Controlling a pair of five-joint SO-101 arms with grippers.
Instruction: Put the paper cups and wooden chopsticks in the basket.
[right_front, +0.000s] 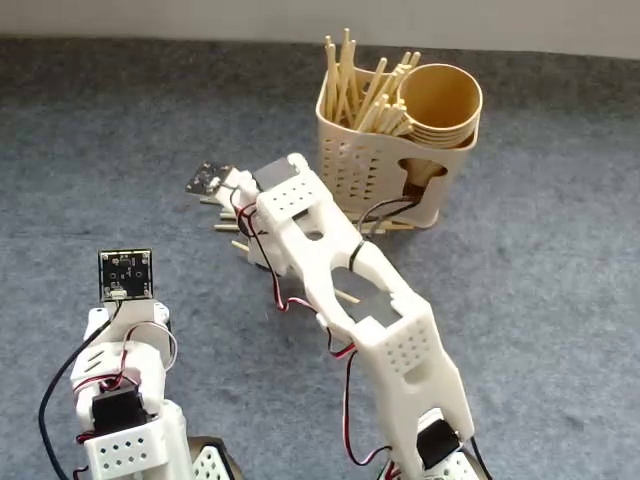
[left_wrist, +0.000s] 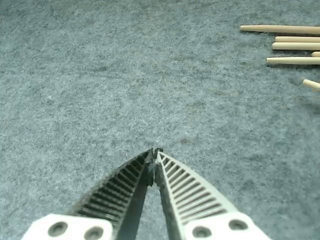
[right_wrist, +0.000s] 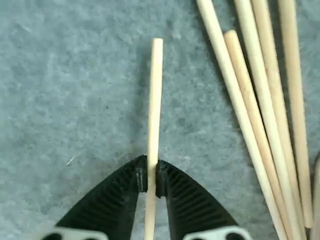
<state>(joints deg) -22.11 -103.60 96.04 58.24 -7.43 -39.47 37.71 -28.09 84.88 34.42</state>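
A cream basket (right_front: 375, 165) stands at the back of the grey carpet, holding stacked paper cups (right_front: 440, 100) and a bundle of wooden chopsticks (right_front: 355, 85). My right arm (right_front: 330, 270) stretches out to the ground just left of the basket. There my right gripper (right_wrist: 151, 180) is shut on a single chopstick (right_wrist: 156, 90) lying on the carpet. Several loose chopsticks (right_wrist: 250, 100) lie beside it. My left gripper (left_wrist: 154, 151) is shut and holds nothing, low over bare carpet, with several chopstick ends (left_wrist: 295, 46) farther off.
The left arm (right_front: 125, 350) sits at the near left corner. Loose chopsticks (right_front: 228, 227) poke out under the right arm's wrist, and one end (right_front: 345, 296) shows under its forearm. Grey carpet (right_front: 540, 300) covers the whole surface.
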